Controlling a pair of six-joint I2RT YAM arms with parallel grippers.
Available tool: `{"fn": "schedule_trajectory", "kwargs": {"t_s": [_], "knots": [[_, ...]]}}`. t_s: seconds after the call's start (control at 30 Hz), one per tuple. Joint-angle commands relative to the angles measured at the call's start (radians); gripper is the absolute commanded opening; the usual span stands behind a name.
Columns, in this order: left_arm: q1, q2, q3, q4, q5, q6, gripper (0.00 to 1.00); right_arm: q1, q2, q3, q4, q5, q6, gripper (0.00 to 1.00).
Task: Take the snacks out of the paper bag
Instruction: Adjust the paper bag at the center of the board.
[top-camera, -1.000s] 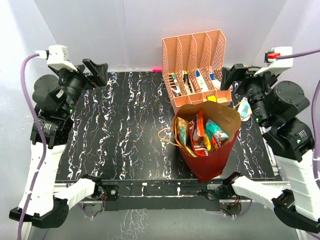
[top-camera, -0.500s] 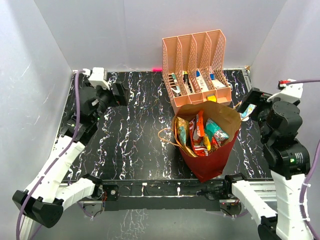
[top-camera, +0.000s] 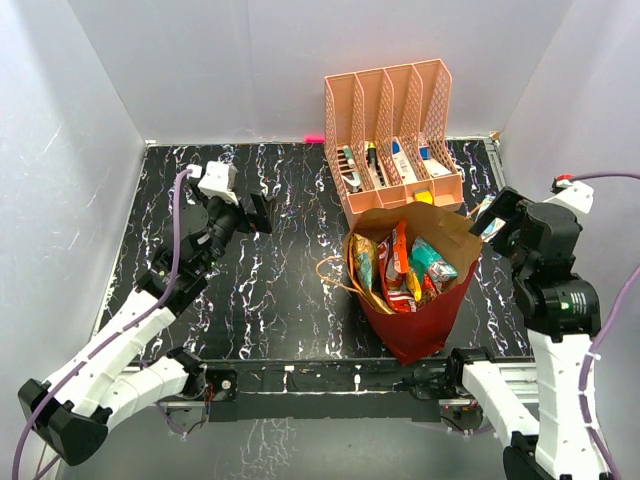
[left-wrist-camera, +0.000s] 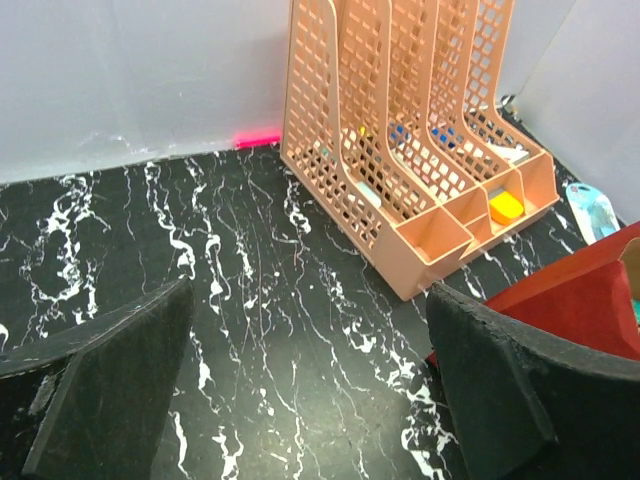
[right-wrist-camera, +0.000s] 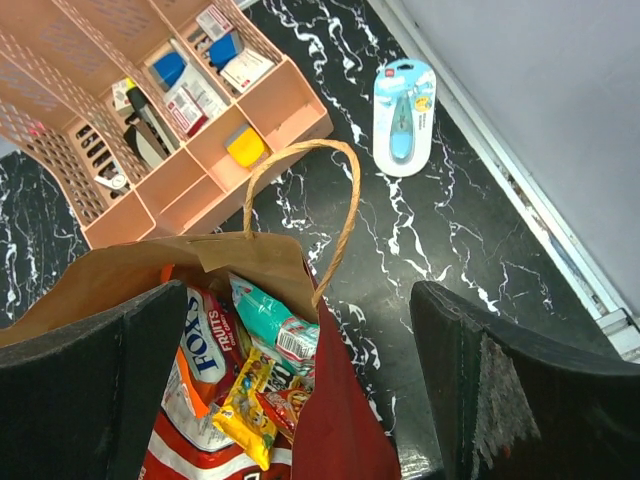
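Observation:
The paper bag (top-camera: 415, 325), dark red outside and brown inside, stands upright at the table's front right. Its open top is packed with snacks (top-camera: 402, 265) in red, orange, gold and teal. In the right wrist view a teal packet (right-wrist-camera: 268, 322), a red candy packet (right-wrist-camera: 198, 345) and a yellow one (right-wrist-camera: 240, 425) show inside the bag (right-wrist-camera: 345, 435). My right gripper (right-wrist-camera: 300, 295) hangs open above the bag's right rim, empty. My left gripper (top-camera: 258, 212) hovers open over the table left of the bag, with the bag's red side (left-wrist-camera: 585, 300) past its right finger.
A peach mesh organizer (top-camera: 395, 135) with pens and small items stands right behind the bag. A light-blue tag-like packet (right-wrist-camera: 403, 112) lies on the table near the right wall. A twine handle (top-camera: 330, 270) droops off the bag's left side. White walls enclose the black marbled table (top-camera: 260, 290).
Both arms have come in from raised poses at the sides. The left gripper moved right over the table; the right gripper dropped to above the bag. Both stayed open.

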Motion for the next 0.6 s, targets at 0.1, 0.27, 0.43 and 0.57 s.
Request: {"fn": "schedule_trajectory", "kwargs": {"t_s": [0.1,0.27,0.43,0.57], "knots": [[-0.04,-0.041,-0.027,0.127,-0.06,0.024,0.98,-0.012,0.063,-0.065,0.121,-0.063,-0.013,0.97],[-0.053,-0.039,-0.035,0.144,-0.089,0.026,0.98,-0.013,0.106,-0.13,0.203,-0.017,-0.087,0.9],[-0.057,-0.038,-0.036,0.149,-0.108,0.03,0.98,-0.014,0.154,-0.185,0.288,0.069,-0.111,0.79],[-0.06,-0.035,-0.041,0.157,-0.121,0.034,0.98,-0.015,0.173,-0.191,0.343,0.037,-0.133,0.52]]}}
